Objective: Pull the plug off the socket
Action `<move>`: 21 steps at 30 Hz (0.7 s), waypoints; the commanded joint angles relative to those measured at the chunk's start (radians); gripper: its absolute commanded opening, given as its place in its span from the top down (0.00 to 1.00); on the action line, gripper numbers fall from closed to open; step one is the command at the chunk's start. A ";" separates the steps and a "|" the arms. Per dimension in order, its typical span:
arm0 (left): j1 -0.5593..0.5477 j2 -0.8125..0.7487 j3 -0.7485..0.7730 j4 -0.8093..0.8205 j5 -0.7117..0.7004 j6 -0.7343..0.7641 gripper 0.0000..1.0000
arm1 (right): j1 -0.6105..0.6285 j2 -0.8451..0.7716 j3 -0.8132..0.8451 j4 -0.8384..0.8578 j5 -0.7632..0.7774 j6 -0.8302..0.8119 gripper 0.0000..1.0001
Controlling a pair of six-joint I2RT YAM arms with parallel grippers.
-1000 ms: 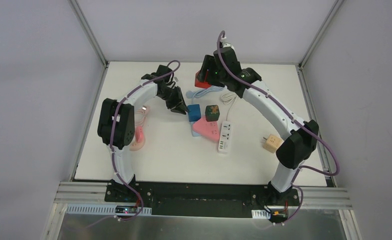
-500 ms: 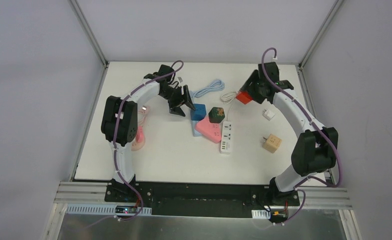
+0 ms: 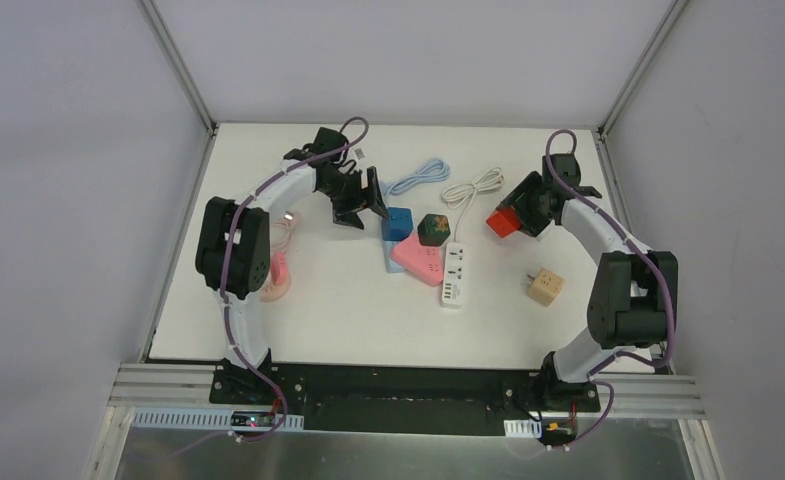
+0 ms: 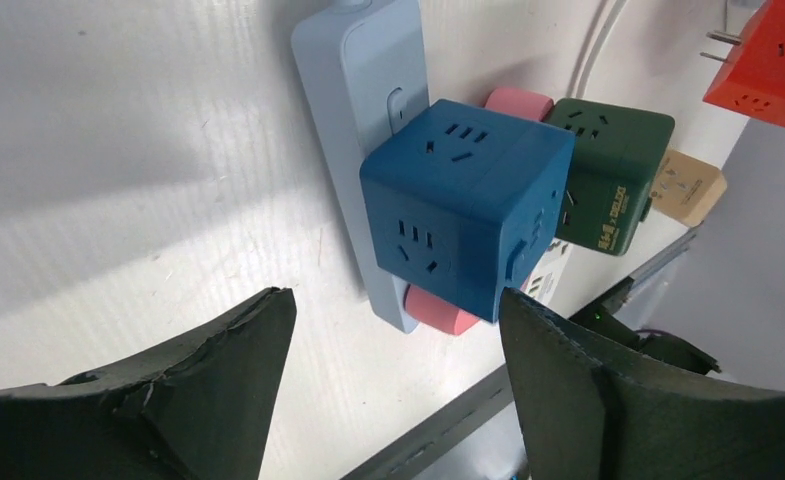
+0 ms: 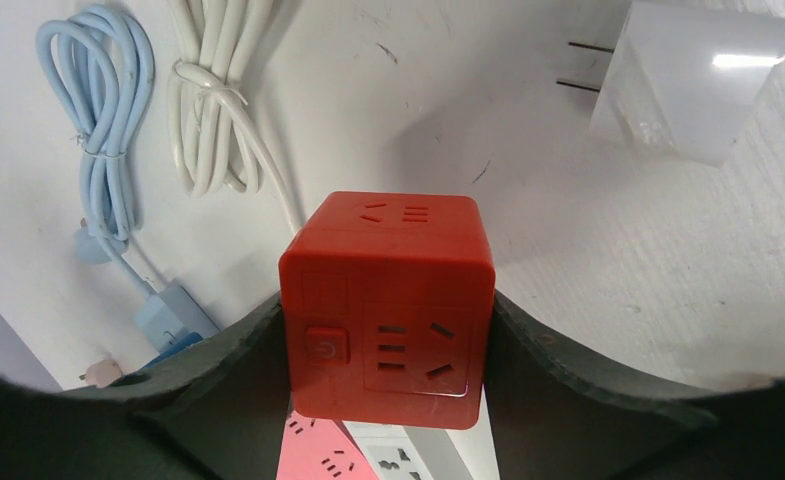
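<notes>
Red cube plug [image 5: 386, 305]: being clamped on both sides by the right gripper [image 5: 386, 340], toward the counter's right edge, apart from every strip. Beige cube adapter [image 3: 545, 287] lying nearer. Mid-counter, left gripper [image 4: 396, 300] gaping wide, gripping nothing, facing blue cube plug [image 4: 465, 205] sitting on light-blue power strip [image 4: 363, 90].
</notes>
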 commanded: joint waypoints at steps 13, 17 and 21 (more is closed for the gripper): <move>0.001 -0.275 -0.133 0.097 -0.263 0.068 0.18 | -0.024 0.109 0.112 -0.046 0.002 -0.058 0.18; 0.001 -0.281 -0.147 0.103 -0.257 0.062 0.18 | -0.024 0.095 0.121 -0.091 0.038 -0.048 0.08; 0.001 -0.279 -0.161 0.118 -0.231 0.046 0.19 | -0.021 0.020 0.113 -0.066 0.048 -0.060 0.04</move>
